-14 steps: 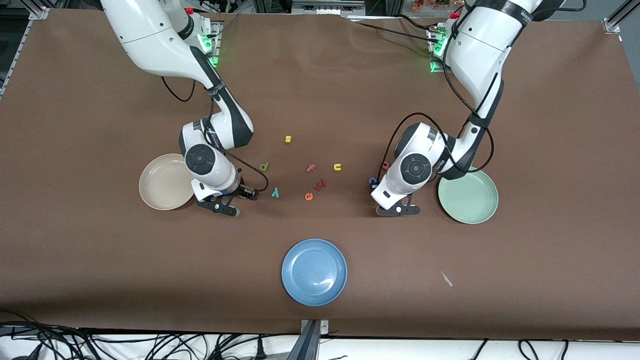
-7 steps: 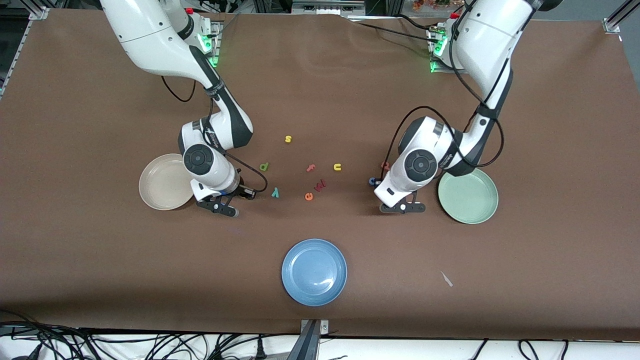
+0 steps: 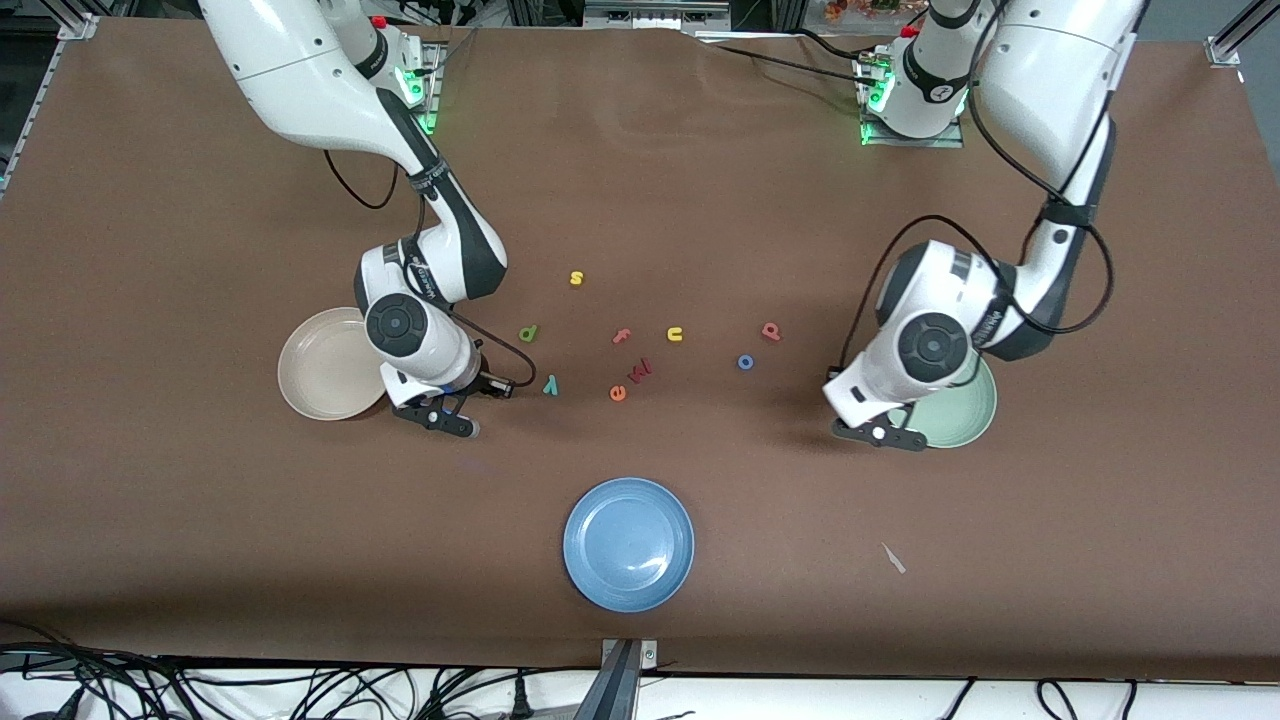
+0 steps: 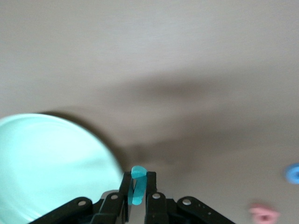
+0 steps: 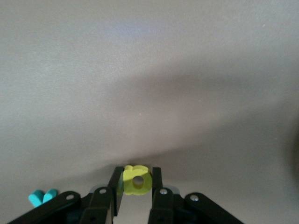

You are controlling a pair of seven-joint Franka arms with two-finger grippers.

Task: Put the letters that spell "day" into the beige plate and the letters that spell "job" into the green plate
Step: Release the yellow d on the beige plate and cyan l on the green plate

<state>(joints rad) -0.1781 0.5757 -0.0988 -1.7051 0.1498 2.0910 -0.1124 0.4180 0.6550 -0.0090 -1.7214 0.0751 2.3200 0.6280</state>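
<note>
My left gripper (image 3: 880,428) hangs over the rim of the green plate (image 3: 962,418), shut on the teal j (image 4: 138,185); that plate's edge (image 4: 46,163) lies just beside the fingers. The blue o (image 3: 745,362) and the pinkish-red b (image 3: 770,330) lie on the table, toward the right arm's end from the green plate. My right gripper (image 3: 460,398) sits low beside the beige plate (image 3: 325,365), shut on the yellow a (image 5: 136,181). The teal y (image 3: 549,384) and the olive-green d (image 3: 528,332) lie close by on the table.
Mid-table lie a yellow s (image 3: 576,278), a salmon f (image 3: 622,337), a yellow u (image 3: 675,334), a red letter (image 3: 640,370) and an orange e (image 3: 617,393). A blue plate (image 3: 628,543) sits nearer the front camera. A paper scrap (image 3: 893,558) lies near the front edge.
The left arm has swung from beside the o to the green plate's rim with the j, uncovering the o and b. The right gripper has closed on the a.
</note>
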